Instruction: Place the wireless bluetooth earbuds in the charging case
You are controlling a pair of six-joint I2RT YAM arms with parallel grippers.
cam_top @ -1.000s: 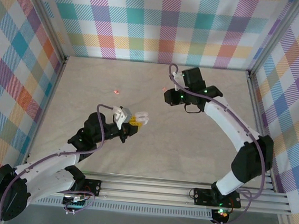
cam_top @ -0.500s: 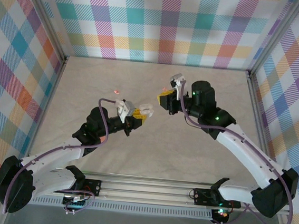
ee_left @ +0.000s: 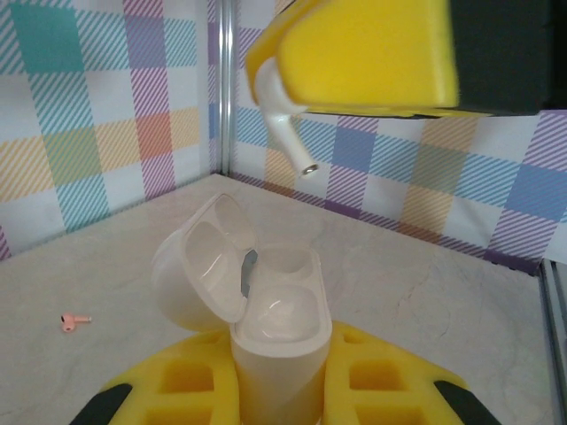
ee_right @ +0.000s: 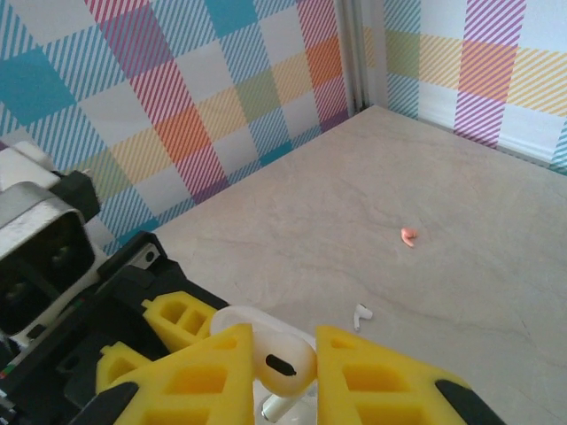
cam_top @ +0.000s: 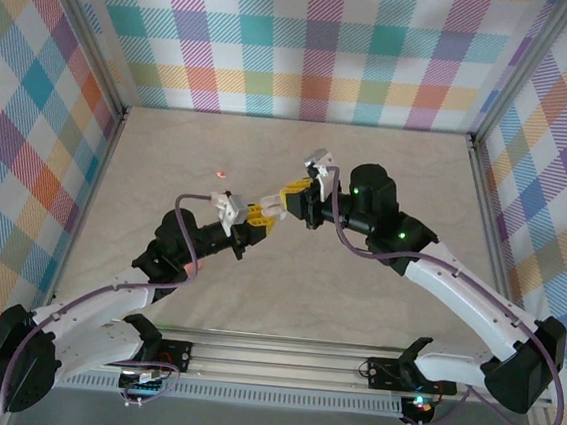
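My left gripper (ee_left: 279,376) is shut on a white charging case (ee_left: 282,341) that stands upright, its lid (ee_left: 199,261) swung open to the left and both wells bare. Just above the case hangs a white earbud (ee_left: 282,119), stem pointing down, with my right gripper (ee_right: 285,359) shut on it. In the right wrist view that earbud (ee_right: 285,361) sits between the yellow fingers, directly over the case's rim (ee_right: 232,320). In the top view the left gripper (cam_top: 255,217) and the right gripper (cam_top: 289,205) nearly meet at mid-table. Another white earbud (ee_right: 361,314) lies loose on the table.
One salmon-pink earbud (cam_top: 220,173) lies on the beige tabletop toward the back left; the left wrist view shows another pink earbud (ee_left: 75,320) at lower left, and the right wrist view has a pink earbud (ee_right: 408,235) farther off. Checked walls with aluminium posts (ee_left: 227,88) enclose the table.
The right arm swung left and toward the front, bringing its white earbud over the case. The left gripper with the case rose slightly to meet it.
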